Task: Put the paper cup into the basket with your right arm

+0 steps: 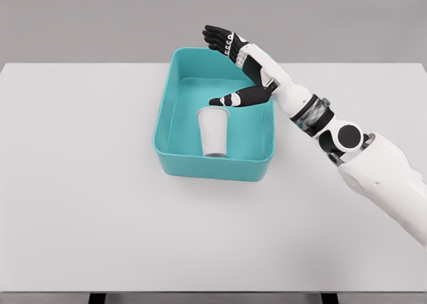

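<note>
Paper cup [214,132] is inside the teal basket [175,163], sitting toward the near wall w/ its open end facing the far side. Right hand [235,67] hangs over the basket's far right part, fingers held together, thumb pointing left just above the cup, holding nothing. Basket's on a white table [80,204].

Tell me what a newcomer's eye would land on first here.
The teal basket stands out at the middle of the white table, with the white paper cup inside it. Just above the cup hangs the right hand, fingers together and holding nothing, its arm coming in from the lower right.
</note>
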Available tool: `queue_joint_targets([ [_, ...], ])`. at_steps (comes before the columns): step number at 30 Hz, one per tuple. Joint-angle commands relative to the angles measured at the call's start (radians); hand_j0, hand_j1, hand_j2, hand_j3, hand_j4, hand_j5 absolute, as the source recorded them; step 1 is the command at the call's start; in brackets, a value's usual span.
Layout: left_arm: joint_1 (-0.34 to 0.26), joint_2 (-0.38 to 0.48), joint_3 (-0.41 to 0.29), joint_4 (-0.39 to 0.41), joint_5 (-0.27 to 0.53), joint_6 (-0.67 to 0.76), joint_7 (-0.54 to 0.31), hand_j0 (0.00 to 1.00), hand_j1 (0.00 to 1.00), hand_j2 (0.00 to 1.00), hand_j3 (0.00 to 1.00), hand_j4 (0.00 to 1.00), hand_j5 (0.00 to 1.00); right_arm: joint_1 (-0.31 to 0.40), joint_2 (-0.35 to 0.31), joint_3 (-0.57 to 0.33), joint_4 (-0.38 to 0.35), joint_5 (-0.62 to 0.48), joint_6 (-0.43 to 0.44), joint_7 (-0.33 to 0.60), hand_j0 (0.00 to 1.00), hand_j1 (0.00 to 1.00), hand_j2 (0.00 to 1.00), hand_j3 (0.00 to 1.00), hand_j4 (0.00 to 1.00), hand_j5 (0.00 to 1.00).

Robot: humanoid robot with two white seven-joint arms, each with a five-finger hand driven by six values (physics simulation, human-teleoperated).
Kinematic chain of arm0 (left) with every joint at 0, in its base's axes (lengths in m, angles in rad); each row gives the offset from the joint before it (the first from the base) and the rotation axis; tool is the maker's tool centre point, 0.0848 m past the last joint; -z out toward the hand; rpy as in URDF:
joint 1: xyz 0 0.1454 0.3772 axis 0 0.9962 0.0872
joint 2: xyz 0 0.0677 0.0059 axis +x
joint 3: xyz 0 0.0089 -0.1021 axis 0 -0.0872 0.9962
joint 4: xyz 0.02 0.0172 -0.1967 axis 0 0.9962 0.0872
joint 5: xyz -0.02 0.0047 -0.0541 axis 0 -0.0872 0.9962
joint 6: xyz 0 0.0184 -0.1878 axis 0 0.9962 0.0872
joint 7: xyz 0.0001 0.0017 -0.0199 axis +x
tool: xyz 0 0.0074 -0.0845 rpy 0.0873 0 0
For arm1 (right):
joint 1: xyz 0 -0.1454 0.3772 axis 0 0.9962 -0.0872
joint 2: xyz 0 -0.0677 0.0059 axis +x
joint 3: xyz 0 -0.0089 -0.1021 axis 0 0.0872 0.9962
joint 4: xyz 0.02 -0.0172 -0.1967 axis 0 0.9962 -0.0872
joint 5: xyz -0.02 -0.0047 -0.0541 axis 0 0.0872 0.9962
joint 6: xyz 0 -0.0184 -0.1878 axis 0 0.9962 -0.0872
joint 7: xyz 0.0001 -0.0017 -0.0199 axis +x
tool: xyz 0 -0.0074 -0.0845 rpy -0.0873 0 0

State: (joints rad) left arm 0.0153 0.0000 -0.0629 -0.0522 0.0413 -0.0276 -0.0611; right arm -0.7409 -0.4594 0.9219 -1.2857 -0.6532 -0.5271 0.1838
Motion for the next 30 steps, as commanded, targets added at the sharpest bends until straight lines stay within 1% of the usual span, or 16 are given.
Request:
queue_joint_targets([
  [1,0.0,0.0,0.0,0.0,0.0,0.0,0.0,1.0,1.0,1.0,1.0,1.0,1.0,0.0,-0.004,-0.002,-0.001,0.0,-0.011,0.0,1.0,1.0,1.0,1.0,1.0,1.0],
  [7,0.0,0.0,0.0,0.0,0.0,0.0,0.0,1.0,1.0,1.0,1.0,1.0,1.0,-0.002,-0.007,-0.003,-0.003,0.003,-0.013,0.005,1.0,1.0,1.0,1.0,1.0,1.0],
  [9,0.0,0.0,0.0,0.0,0.0,0.0,0.0,1.0,1.0,1.0,1.0,1.0,1.0,-0.003,-0.021,-0.005,-0.011,0.004,-0.013,0.014,1.0,1.0,1.0,1.0,1.0,1.0],
  [10,0.0,0.0,0.0,0.0,0.0,0.0,0.0,1.0,1.0,1.0,1.0,1.0,1.0,-0.003,-0.042,-0.005,-0.014,0.013,-0.019,0.014,1.0,1.0,1.0,1.0,1.0,1.0],
  [13,0.0,0.0,0.0,0.0,0.0,0.0,0.0,1.0,1.0,1.0,1.0,1.0,1.0,-0.005,-0.07,-0.003,-0.021,0.02,-0.042,0.017,1.0,1.0,1.0,1.0,1.0,1.0],
  [15,0.0,0.0,0.0,0.0,0.0,0.0,0.0,1.0,1.0,1.0,1.0,1.0,1.0,-0.014,-0.116,0.003,-0.034,0.032,-0.063,0.017,1.0,1.0,1.0,1.0,1.0,1.0],
  [17,0.0,0.0,0.0,0.0,0.0,0.0,0.0,1.0,1.0,1.0,1.0,1.0,1.0,-0.026,-0.15,0.017,-0.035,0.067,-0.084,0.017,1.0,1.0,1.0,1.0,1.0,1.0],
  [19,0.0,0.0,0.0,0.0,0.0,0.0,0.0,1.0,1.0,1.0,1.0,1.0,1.0,-0.038,-0.2,0.02,-0.037,0.102,-0.084,0.017,1.0,1.0,1.0,1.0,1.0,1.0],
  [20,0.0,0.0,0.0,0.0,0.0,0.0,0.0,1.0,1.0,1.0,1.0,1.0,1.0,-0.038,-0.223,0.021,-0.049,0.115,-0.084,0.017,1.0,1.0,1.0,1.0,1.0,1.0],
  [21,0.0,0.0,0.0,0.0,0.0,0.0,0.0,1.0,1.0,1.0,1.0,1.0,1.0,-0.041,-0.277,0.032,-0.07,0.118,-0.084,0.017,1.0,1.0,1.0,1.0,1.0,1.0],
  [22,0.0,0.0,0.0,0.0,0.0,0.0,0.0,1.0,1.0,1.0,1.0,1.0,1.0,-0.049,-0.314,0.04,-0.08,0.13,-0.084,0.017,1.0,1.0,1.0,1.0,1.0,1.0],
  [24,0.0,0.0,0.0,0.0,0.0,0.0,0.0,1.0,1.0,1.0,1.0,1.0,1.0,-0.055,-0.407,0.051,-0.092,0.217,-0.084,0.016,1.0,1.0,1.0,1.0,1.0,1.0],
  [25,0.0,0.0,0.0,0.0,0.0,0.0,0.0,1.0,1.0,1.0,1.0,1.0,1.0,-0.057,-0.427,0.052,-0.092,0.231,-0.084,0.016,1.0,1.0,1.0,1.0,1.0,1.0],
  [27,0.0,0.0,0.0,0.0,0.0,0.0,0.0,1.0,1.0,1.0,1.0,1.0,1.0,-0.057,-0.504,0.052,-0.092,0.322,-0.084,0.009,1.0,1.0,1.0,1.0,1.0,1.0],
  [28,0.0,0.0,0.0,0.0,0.0,0.0,0.0,1.0,1.0,1.0,1.0,1.0,1.0,-0.058,-0.521,0.052,-0.092,0.328,-0.084,0.009,1.0,1.0,1.0,1.0,1.0,1.0],
  [30,0.0,0.0,0.0,0.0,0.0,0.0,0.0,1.0,1.0,1.0,1.0,1.0,1.0,-0.063,-0.527,0.052,-0.089,0.328,-0.084,0.005,1.0,1.0,1.0,1.0,1.0,1.0],
])
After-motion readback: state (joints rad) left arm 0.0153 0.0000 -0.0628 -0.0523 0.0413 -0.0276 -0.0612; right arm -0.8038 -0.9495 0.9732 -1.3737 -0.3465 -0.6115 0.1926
